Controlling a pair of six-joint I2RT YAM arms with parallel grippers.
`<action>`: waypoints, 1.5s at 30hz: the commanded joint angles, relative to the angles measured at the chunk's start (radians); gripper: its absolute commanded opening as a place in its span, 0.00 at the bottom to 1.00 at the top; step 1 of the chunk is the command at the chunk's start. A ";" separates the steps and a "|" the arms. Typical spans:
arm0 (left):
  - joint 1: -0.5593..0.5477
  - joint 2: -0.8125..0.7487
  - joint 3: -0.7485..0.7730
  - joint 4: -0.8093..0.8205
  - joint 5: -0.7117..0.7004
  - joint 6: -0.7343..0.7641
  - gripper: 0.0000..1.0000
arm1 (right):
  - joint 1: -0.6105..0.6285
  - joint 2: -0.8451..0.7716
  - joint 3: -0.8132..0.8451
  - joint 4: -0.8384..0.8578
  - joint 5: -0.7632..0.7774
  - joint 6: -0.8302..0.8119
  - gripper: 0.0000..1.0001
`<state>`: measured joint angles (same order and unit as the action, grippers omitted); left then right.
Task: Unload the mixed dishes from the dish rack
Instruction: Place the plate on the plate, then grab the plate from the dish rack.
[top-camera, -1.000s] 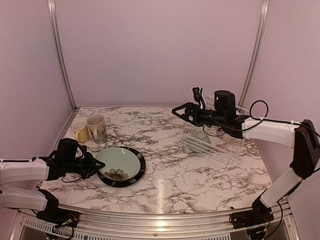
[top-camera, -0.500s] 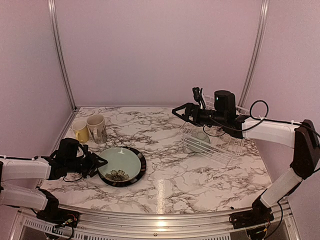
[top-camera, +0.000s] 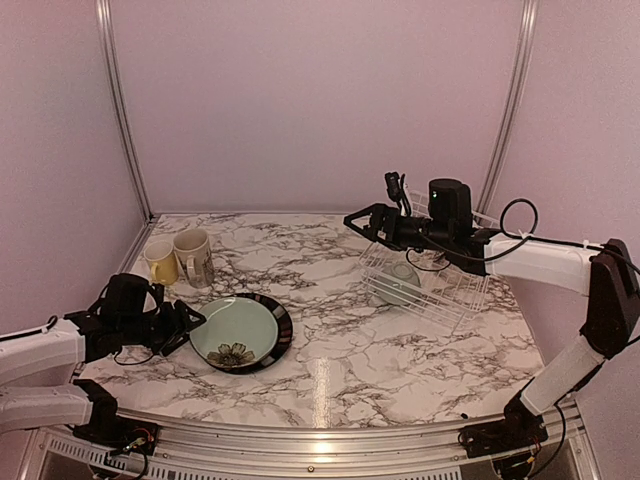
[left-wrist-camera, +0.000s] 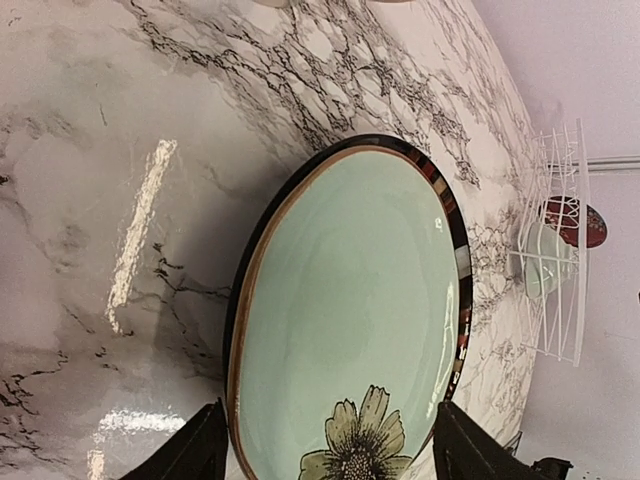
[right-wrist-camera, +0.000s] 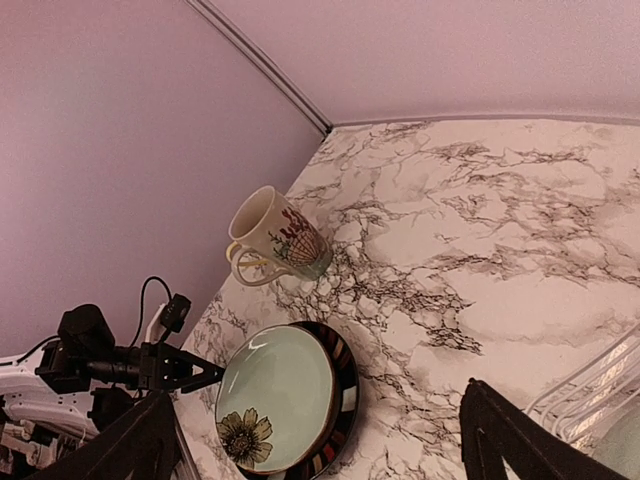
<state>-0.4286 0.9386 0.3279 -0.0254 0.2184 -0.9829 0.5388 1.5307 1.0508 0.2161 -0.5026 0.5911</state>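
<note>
Top external view: we see the marble bench (top-camera: 340, 350) with the dish rack (top-camera: 440, 290) on its right side and four dishes out on its left side.
Left jaws: open and holding nothing. They sit low over the bench, just left of the pale-green plate (top-camera: 238, 333). In the left wrist view the two fingers (left-wrist-camera: 205, 452) stand to either side of the plate's nearest rim, and we cannot tell whether they touch it.
Right jaws: spread wide and empty. They hang above the far left corner of the dish rack, pointing left.
Pale-green plate: on top of a dark-rimmed plate at the near left, face up, its painted flower toward the near edge, well apart from the dish rack.
Yellow mug (top-camera: 161, 262): upright at the far left of the bench, just beside the cream mug (top-camera: 194, 257) on that mug's left.
Cream mug: upright, taller than its neighbour, print on its side.
Pale-green bowl (top-camera: 398, 283): inside the dish rack, toward its left end. We cannot tell how it is tilted.
Red plate (left-wrist-camera: 580, 222): only a part shows through the rack's wires in the left wrist view.
</note>
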 joint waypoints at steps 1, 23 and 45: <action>0.005 0.000 0.029 -0.028 -0.015 0.030 0.73 | -0.002 0.001 0.037 0.004 0.006 -0.006 0.95; -0.003 -0.074 0.164 -0.186 -0.111 0.118 0.92 | -0.032 -0.032 0.052 -0.109 0.092 -0.120 0.96; -0.003 0.055 0.680 -0.212 0.016 0.428 0.98 | -0.246 -0.143 -0.014 -0.300 0.240 -0.197 0.97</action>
<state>-0.4297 0.9302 0.8669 -0.2550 0.1886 -0.6754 0.3355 1.4288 1.0573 -0.0212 -0.3016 0.3889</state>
